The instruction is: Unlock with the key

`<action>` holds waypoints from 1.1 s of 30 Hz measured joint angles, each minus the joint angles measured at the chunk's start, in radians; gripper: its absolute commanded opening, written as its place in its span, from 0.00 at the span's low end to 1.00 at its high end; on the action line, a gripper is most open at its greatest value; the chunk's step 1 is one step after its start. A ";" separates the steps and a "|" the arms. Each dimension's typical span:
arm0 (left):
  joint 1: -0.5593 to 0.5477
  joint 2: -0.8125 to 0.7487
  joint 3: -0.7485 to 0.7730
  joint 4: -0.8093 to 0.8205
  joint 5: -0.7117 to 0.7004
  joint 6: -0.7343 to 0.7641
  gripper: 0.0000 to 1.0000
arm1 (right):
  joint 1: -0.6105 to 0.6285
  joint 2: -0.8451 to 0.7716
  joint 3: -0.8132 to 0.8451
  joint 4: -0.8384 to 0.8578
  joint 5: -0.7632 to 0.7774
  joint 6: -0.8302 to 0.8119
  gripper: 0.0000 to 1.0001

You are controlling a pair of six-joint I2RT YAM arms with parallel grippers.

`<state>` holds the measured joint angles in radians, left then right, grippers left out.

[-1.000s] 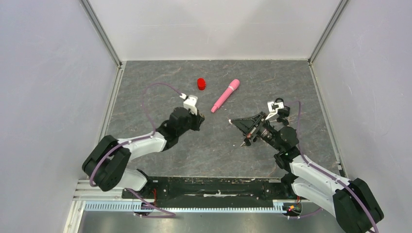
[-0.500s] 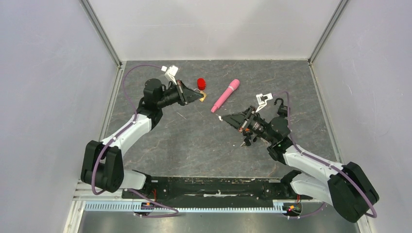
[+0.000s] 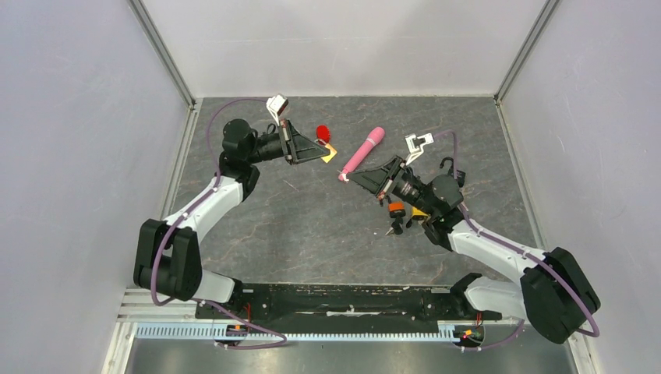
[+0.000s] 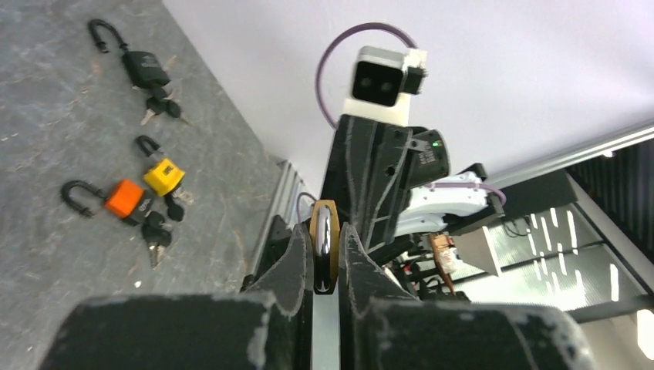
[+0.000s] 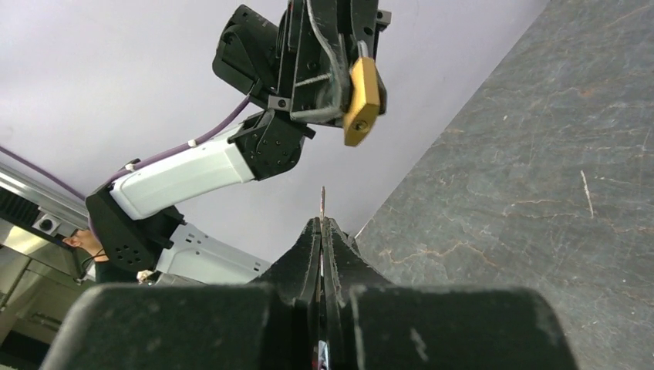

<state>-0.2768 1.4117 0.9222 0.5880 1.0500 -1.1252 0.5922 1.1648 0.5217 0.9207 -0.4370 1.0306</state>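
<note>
- Since a second ago the left arm has risen and turned its gripper over the middle of the table [image 3: 312, 234] and brought the brass padlock [image 5: 361, 100] up with it, while the right arm has carried the key [image 5: 323, 202] leftward towards it.
- The padlock is a small gold-coloured block, held off the table and tilted. Its body sticks out past the fingertips, and its silver shackle end is tucked in among the fingers.
- The left gripper [image 4: 325, 258] is clamped on the padlock from both sides.
- The key shows only as a thin metal blade. It points at the padlock from just beside it, with a clear gap between them.
- The right gripper [image 3: 348, 178] has its fingers pressed together on the key's hidden end.
- A pink cylinder [image 3: 362, 151] lies right next to the key tip, and a red object [image 3: 322, 133] sits just behind the padlock.
- Under the right arm lie an orange padlock [image 4: 123, 198] and a yellow padlock [image 4: 164, 176], close together with keys attached.
- A black padlock [image 4: 144, 66] lies further off.
</note>
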 measured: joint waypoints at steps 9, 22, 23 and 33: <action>0.000 0.061 -0.018 0.315 0.047 -0.296 0.02 | 0.000 0.022 0.001 0.037 -0.013 0.061 0.00; 0.000 0.055 -0.047 0.387 0.071 -0.364 0.02 | 0.000 0.026 0.008 0.116 -0.005 0.100 0.00; -0.002 0.053 -0.047 0.388 0.071 -0.366 0.02 | 0.000 0.028 0.012 0.119 -0.003 0.101 0.00; -0.024 0.028 -0.047 0.397 0.070 -0.372 0.02 | 0.000 0.030 0.024 0.108 0.018 0.103 0.00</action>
<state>-0.3012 1.4395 0.8753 0.9848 1.1202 -1.4967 0.5926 1.1950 0.5461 1.0290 -0.4191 1.1332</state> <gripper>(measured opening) 0.103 0.004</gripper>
